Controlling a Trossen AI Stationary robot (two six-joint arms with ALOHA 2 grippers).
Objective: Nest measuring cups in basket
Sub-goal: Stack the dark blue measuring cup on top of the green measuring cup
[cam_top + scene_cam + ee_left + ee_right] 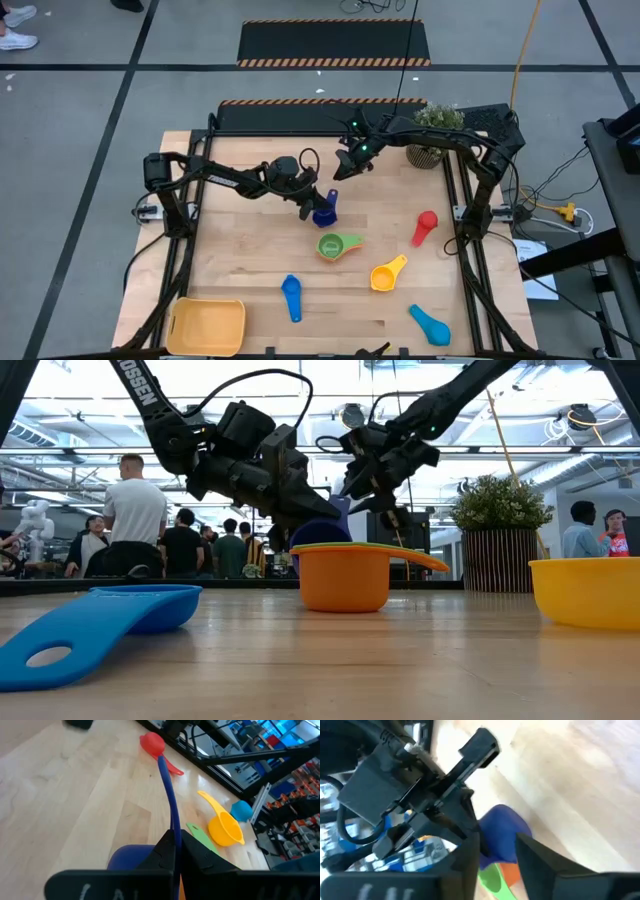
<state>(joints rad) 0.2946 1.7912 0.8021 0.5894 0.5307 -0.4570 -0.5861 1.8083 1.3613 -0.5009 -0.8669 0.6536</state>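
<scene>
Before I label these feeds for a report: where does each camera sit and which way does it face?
High: overhead, looking straight down on table, both arms, basket.
Low: table height, level across; orange cup near, arms descending.
Left wrist: on left arm, past its shut jaws on dark blue cup.
Right wrist: on right arm, toward left gripper.
Shared: every view shows the dark blue cup.

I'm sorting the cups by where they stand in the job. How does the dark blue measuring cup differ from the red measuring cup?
The dark blue measuring cup is pinched by its handle in the left tool, near the table's middle; the red measuring cup lies loose on the wood toward the right side, untouched. The dark blue one sits just above the green measuring cup; the red one lies alone. Both are scoop-shaped, and both are outside the basket.
</scene>
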